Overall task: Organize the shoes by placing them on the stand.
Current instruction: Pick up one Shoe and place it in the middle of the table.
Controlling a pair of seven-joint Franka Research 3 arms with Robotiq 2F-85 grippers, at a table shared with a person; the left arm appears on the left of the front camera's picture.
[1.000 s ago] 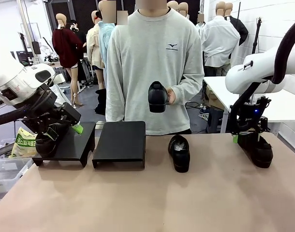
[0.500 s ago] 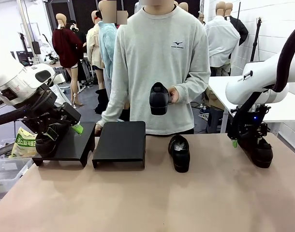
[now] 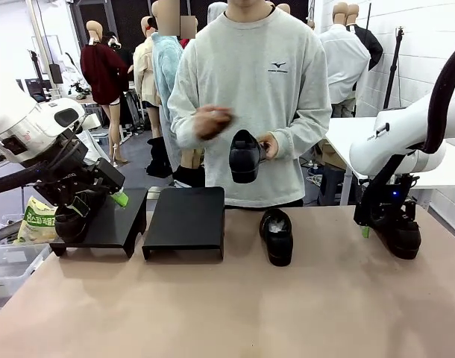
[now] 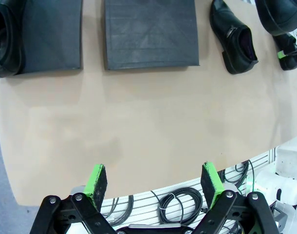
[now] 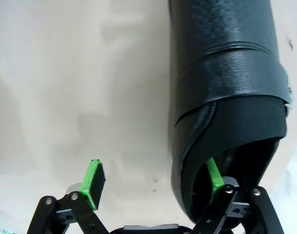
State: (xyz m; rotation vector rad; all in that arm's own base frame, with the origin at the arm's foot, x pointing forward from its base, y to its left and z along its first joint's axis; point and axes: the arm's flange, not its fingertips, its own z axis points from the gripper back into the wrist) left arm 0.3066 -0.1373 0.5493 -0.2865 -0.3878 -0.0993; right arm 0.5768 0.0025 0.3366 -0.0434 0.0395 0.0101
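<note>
The right jaws stand wide at the shoe (image 3: 399, 235) by the desk's right edge, one pad (image 5: 213, 174) inside its opening, seemingly to pinch its wall (not yet closed), while the left jaws hang open high up, well away from the stowed shoe (image 3: 69, 222) on the stand (image 3: 125, 218).

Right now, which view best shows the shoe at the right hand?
Right wrist view: the shoe is close up, one finger of the open right hand inside its opening. Front view shows it partly behind that hand; left wrist view, cropped at the corner.

White arm shells (image 3: 399, 138), black jaws, green pads (image 4: 97, 180), thick black cable (image 3: 444, 89)
</note>
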